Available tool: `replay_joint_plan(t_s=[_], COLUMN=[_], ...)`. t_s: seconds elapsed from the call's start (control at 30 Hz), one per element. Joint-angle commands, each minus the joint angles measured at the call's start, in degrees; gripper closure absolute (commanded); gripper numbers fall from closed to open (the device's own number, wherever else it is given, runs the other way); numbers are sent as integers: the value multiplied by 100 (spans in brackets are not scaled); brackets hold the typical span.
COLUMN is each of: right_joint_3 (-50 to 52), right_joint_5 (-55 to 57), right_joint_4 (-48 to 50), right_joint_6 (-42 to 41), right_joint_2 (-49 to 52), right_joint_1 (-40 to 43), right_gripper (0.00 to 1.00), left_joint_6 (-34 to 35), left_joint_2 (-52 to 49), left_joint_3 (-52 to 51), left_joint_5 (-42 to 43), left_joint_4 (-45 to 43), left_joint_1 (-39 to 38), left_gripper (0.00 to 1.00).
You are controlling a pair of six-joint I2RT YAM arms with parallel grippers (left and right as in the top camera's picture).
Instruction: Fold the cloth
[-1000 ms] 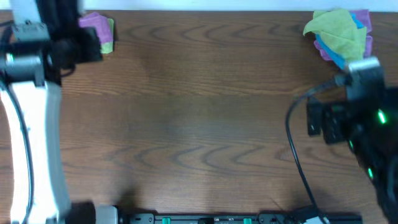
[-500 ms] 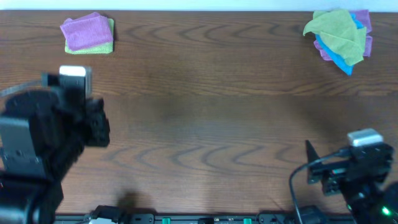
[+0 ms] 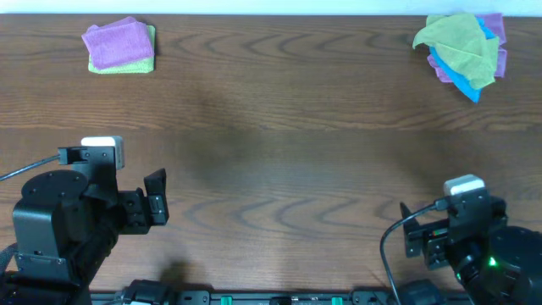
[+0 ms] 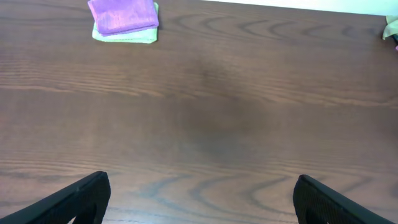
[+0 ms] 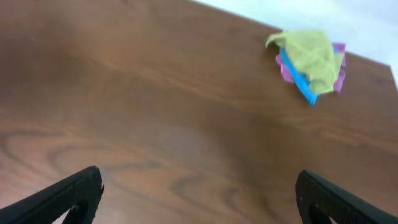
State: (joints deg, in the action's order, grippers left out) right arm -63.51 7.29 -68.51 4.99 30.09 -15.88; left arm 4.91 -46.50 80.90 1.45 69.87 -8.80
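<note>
Overhead first: the cloth sits folded into a neat little rectangle at the far left corner of the surface, stacked on a folded green cloth. A messy pile of green, blue and purple cloths lies at the far right corner. Both arms are at the near edge, well apart from everything. Left wrist view: the left end effector is spread wide and holds nothing, with the cloth far ahead. Right wrist view: the right end effector is also spread and empty, facing the pile. This fold looks done; the pile probably isn't.
</note>
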Motion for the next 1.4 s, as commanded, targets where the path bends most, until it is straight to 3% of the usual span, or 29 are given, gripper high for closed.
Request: replay_joint_plan(t_s=[0.0, 0.73, 0.9, 1.2, 1.37], right_joint_3=[42, 42, 42, 42, 42], right_joint_5=[-26, -26, -26, -26, -26], right_joint_4=[-225, -765, -765, -765, -763], right_joint_6=[-22, -22, -22, -22, -22], right_joint_2=[-17, -17, -17, -17, -17], right_joint_1=[7, 7, 7, 7, 7], right_gripper=[1, 1, 1, 1, 1], left_joint_6=[50, -181, -544, -664, -542], left_joint_2=[0, 308, 1250, 3318, 3888], left_joint_3=[-46, -149, -1019, -4242, -5670], left_joint_5=[96, -127, -188, 267, 614], left_joint_4=[15, 393, -645, -3510, -4920], left_joint_1=[-24, 203, 706, 1340, 1344], left_gripper=[5, 5, 5, 5, 5])
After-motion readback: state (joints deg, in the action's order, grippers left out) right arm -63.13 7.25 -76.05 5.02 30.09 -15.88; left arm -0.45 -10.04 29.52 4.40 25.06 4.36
